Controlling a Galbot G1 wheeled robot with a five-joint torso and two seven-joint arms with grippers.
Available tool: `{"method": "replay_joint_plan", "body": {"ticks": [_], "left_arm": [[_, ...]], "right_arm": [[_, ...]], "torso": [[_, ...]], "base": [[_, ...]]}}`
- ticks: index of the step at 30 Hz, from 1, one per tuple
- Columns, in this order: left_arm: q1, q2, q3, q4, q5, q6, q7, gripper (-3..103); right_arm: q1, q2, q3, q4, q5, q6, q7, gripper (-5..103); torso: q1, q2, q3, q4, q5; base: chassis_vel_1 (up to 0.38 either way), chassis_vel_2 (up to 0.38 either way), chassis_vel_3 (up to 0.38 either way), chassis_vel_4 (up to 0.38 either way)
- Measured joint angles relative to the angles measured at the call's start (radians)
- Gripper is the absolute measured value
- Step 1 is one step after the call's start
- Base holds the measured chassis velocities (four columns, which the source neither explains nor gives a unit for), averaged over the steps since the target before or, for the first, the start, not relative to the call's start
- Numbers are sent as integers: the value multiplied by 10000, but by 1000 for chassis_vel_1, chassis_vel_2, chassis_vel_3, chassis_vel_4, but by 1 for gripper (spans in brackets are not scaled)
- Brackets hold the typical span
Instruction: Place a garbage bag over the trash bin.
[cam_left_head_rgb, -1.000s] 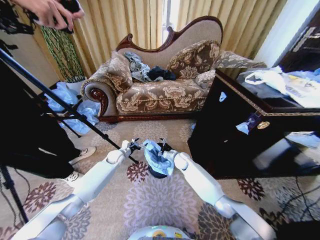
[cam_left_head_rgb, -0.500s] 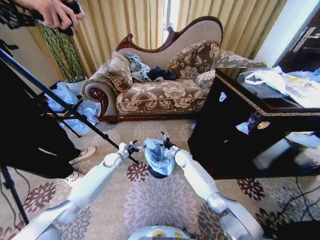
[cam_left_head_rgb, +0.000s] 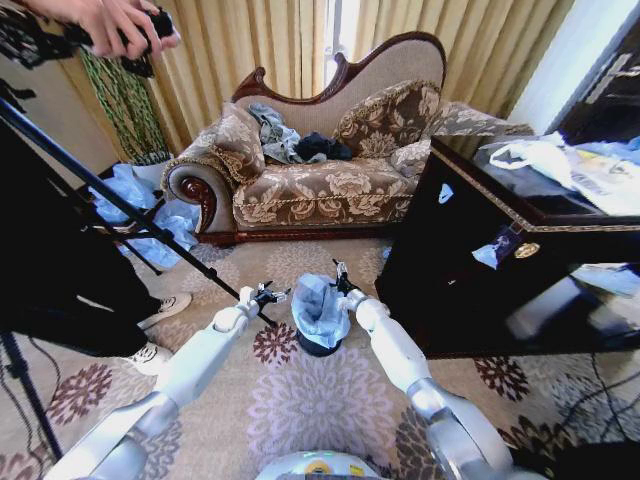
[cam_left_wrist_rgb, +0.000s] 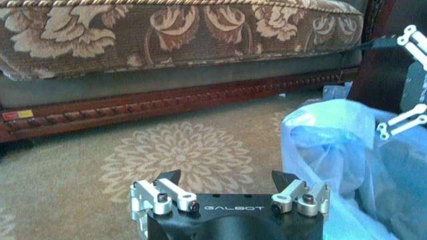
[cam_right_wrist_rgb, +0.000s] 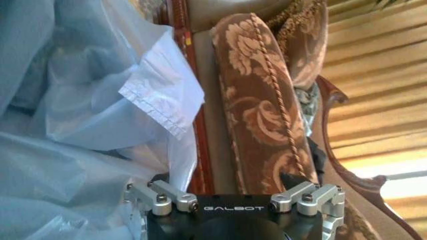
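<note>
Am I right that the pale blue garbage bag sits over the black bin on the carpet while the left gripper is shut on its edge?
Not quite: in the left wrist view the left gripper is open and apart from the garbage bag. The bag does sit over the black trash bin on the carpet.

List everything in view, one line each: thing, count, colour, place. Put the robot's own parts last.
Garbage bag: one, pale blue, draped over the bin.
Trash bin: one, black, on the carpet before the robot.
Sofa: one, floral brown, behind the bin.
Cabinet: one, glossy black, at right.
Plastic heap: one, pale blue, left of the sofa.
Tripod: one, black, at left.
Left end effector: one, open, beside the bag.
Right end effector: one, open, at the bag's far edge.
</note>
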Motion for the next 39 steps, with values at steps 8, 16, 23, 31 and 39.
{"method": "replay_joint_plan", "body": {"ticks": [8,16,23,31,39], "left_arm": [[96,-73,-74,52,1,-14,9,92],[153,-110,-242,287,45,-27,9,92],[423,246,-491,-644,-345,261,8,94],[86,1082,-133,-2627,-1442,1070,-147,81],[-1212,808,1077,-2361,-2133,1655,-667,62]], "right_arm": [[19,-144,282,-78,-258,142,223,100],[-137,-393,806,-273,-387,693,474,100],[-482,-750,196,316,773,619,106,100],[-835,-631,-177,794,1430,405,-79,100],[-1074,-1040,-194,1381,1843,401,-60,100]], "torso": [[0,0,0,1,1],[0,0,0,0,-1],[0,0,0,0,-2],[-2,0,-1,4,3],[-1,0,-1,1,2]], "base": [[0,0,0,0],[0,0,0,0],[0,0,0,0],[0,0,0,0],[0,0,0,0]]}}
